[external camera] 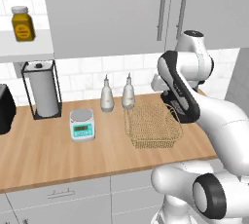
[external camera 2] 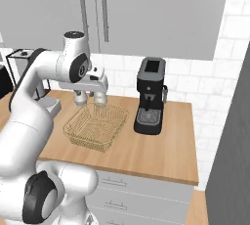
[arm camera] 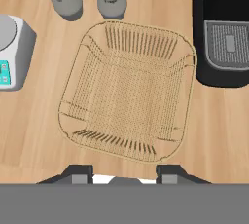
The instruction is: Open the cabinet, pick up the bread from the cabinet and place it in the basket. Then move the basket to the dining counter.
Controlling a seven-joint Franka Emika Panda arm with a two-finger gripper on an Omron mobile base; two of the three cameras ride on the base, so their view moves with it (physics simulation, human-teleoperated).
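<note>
The cabinet [external camera: 121, 13] hangs on the wall with both flat doors shut, its two bar handles [external camera: 162, 9] side by side; it also appears as cabinet [external camera 2: 156, 9] above the counter. The bread is hidden. The tan wire basket [external camera: 153, 123] sits empty on the wooden worktop, seen as basket [external camera 2: 95, 127] from the right and basket [arm camera: 129, 91] straight below the hand. My gripper [arm camera: 124, 174] hovers above the basket's near rim, pointing down, fingers apart with nothing between them. The dining counter is out of view.
A kitchen scale [external camera: 82, 124] stands left of the basket and two grey bottles [external camera: 116, 95] behind it. The black coffee machine [external camera 2: 150, 97] is close on the right. A paper towel holder [external camera: 44, 91] and a yellow jar [external camera: 22, 23] are far left.
</note>
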